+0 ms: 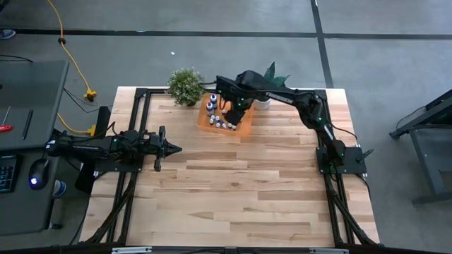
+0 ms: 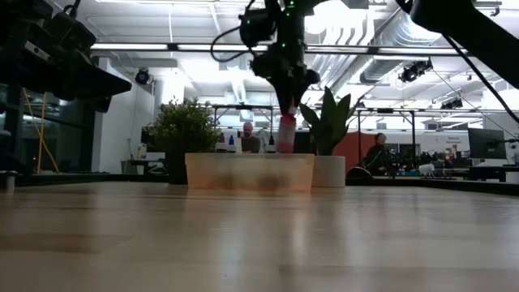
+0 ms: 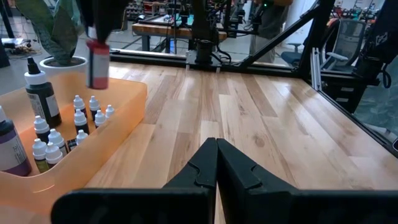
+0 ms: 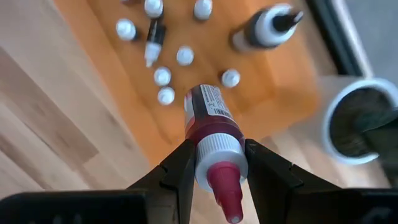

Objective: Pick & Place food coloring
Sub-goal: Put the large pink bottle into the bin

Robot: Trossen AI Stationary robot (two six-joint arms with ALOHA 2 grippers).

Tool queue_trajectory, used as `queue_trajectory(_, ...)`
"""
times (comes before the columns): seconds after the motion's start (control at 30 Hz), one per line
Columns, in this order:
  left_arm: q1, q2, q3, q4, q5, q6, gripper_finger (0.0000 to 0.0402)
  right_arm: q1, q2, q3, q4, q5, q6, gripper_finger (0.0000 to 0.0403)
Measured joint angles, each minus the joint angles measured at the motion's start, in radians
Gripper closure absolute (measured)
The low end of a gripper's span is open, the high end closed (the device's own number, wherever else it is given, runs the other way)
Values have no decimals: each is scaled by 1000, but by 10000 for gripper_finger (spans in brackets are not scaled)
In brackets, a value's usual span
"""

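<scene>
My right gripper (image 4: 217, 163) hangs over the orange tray (image 1: 244, 131) at the table's far middle, shut on a pink-red food coloring bottle (image 4: 210, 118). The same bottle (image 3: 97, 62) shows above the tray's wall (image 3: 118, 118) in the left wrist view. Several tiny white-capped bottles (image 3: 81, 118), a taller dark one (image 3: 40, 93) and a purple one (image 3: 9, 146) stand upright on their bases in the tray. My left gripper (image 1: 173, 148) waits shut at the table's left, pointing level, with nothing in it. My right gripper pinches the bottle's white collar (image 4: 217, 149), just under its red nozzle, between the two fingers. The fingers (image 4: 180, 171) come from above, pointing down. The bottle hangs upright below them, nozzle up, lifted clear above the tray (image 2: 250, 172).
A small bushy potted plant (image 1: 185, 85) stands left of the tray at the far edge. A leafy plant in a white pot (image 4: 360, 118) stands right of it. Bare wooden tabletop (image 1: 247, 190) stretches from the tray toward the near edge.
</scene>
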Motion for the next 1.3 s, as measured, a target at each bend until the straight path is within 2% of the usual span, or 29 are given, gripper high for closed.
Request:
queue_trajectory(0.27, 0, 0, 0, 0, 0, 0, 401, -4, 7, -97, 18, -40, 30, 289)
queue_trajectory(0.73, 0, 0, 0, 0, 0, 0, 401, 10, 6, -224, 114, -52, 3, 289)
queue_trajectory(1.03, 0, 0, 0, 0, 0, 0, 401, 24, 6, -239, 129, -77, -40, 288)
queue_trajectory(1.3, 0, 0, 0, 0, 0, 0, 401, 22, 5, -239, 117, -77, -50, 252)
